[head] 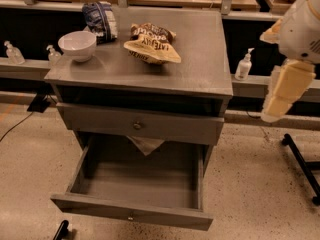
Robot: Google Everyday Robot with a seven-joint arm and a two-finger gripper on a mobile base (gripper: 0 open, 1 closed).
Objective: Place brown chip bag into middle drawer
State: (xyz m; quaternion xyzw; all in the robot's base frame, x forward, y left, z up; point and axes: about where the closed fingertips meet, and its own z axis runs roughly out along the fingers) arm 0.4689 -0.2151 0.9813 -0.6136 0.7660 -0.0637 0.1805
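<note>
The brown chip bag (151, 44) lies crinkled on top of the grey cabinet (200, 64), towards the back and near the centre. The middle drawer (131, 213) is pulled out wide below, and its plain grey box shows nothing inside. My white and cream arm (286, 86) shows, at the right edge beside the cabinet, well apart from the bag. My gripper is in view.
A white bowl (77, 44) and a blue-and-white bag (100, 19) sit at the cabinet top's left. The upper drawer (136, 125) is shut, with a pale scrap (145, 145) hanging under it. Sanitiser bottles (243, 65) stand on a ledge behind. A black stand leg (300, 159) is on the right.
</note>
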